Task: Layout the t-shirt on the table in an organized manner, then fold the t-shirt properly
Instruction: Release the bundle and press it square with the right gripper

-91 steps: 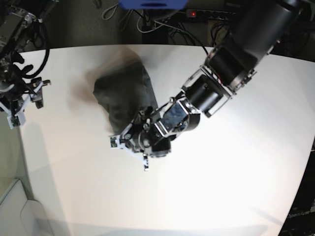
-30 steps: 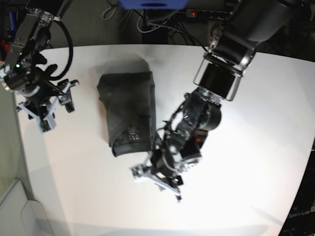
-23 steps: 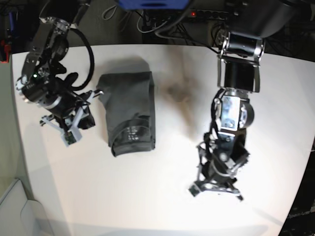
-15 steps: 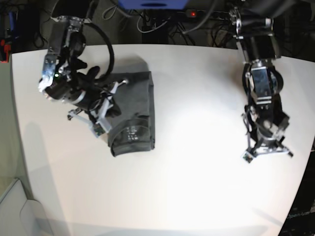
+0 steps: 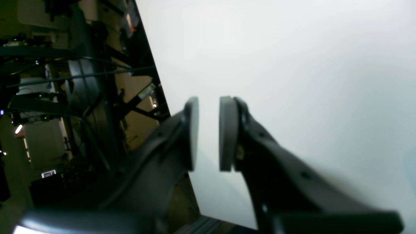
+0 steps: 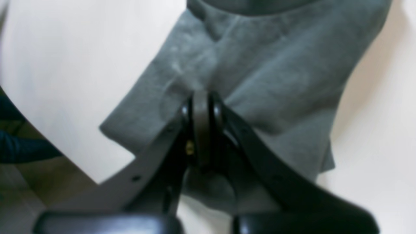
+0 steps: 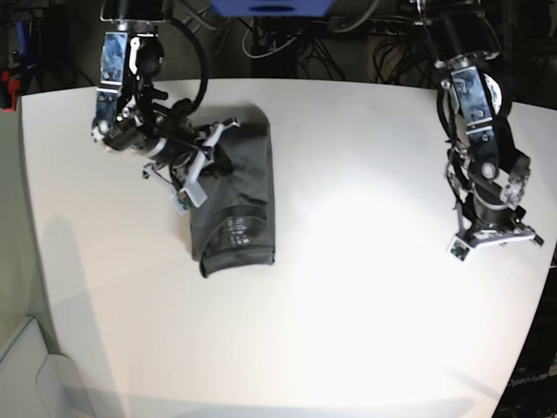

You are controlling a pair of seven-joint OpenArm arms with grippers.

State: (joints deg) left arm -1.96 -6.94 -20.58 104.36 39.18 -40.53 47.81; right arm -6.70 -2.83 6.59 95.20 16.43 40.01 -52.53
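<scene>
base view: right arm (image 7: pixel 144 83) has reached the t-shirt (image 7: pixel 252 187), likely tidying folds beneath its closed jaws; left jaws, slightly apart, swung clear.

The table (image 7: pixel 365 348) is a white, smooth top with a light sheen, reaching out on every side of the t-shirt (image 7: pixel 248 187). The t-shirt lies directly on it, dark grey and folded, with faint shadow beside its edge.

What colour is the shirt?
Dark grey, with a small light print; the shirt shows best in the right wrist view.
</scene>
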